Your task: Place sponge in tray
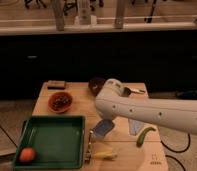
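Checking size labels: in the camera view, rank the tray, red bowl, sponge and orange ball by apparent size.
1. tray
2. red bowl
3. sponge and orange ball look alike; not ranked.
The gripper is at the sponge, just right of the tray.
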You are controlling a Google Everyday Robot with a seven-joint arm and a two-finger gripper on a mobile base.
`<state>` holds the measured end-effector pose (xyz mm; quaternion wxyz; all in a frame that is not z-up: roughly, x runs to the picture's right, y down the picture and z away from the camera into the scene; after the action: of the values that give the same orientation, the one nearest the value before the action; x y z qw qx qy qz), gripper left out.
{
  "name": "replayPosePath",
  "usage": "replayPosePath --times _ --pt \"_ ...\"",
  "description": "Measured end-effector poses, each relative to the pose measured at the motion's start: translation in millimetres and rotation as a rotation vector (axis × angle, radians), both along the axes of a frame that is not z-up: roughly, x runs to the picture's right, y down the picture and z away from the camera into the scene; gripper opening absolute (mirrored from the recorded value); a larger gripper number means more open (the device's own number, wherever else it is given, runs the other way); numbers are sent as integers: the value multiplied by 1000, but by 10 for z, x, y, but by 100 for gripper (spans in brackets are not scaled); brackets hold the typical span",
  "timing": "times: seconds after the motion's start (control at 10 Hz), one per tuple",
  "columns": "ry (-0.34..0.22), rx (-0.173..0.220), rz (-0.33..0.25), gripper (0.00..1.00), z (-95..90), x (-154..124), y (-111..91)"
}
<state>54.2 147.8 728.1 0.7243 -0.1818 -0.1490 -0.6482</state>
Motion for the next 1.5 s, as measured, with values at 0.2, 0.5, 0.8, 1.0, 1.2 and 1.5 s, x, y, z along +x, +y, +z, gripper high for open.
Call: replayPosePath --times 0.2,0.5,0.8,1.0,1.2,1.5 --pt "-14 1 -21 1 -10 -88 -18" --pt "-30 2 -48 1 -20 -182 -49" --pt "-50 10 -74 1 -32 -331 -104" --pt "-65 16 -96 1 -52 -424 -141" --pt "-73 18 -115 1 -55 -499 -175" --pt "-91 24 -141 1 -64 -602 -231"
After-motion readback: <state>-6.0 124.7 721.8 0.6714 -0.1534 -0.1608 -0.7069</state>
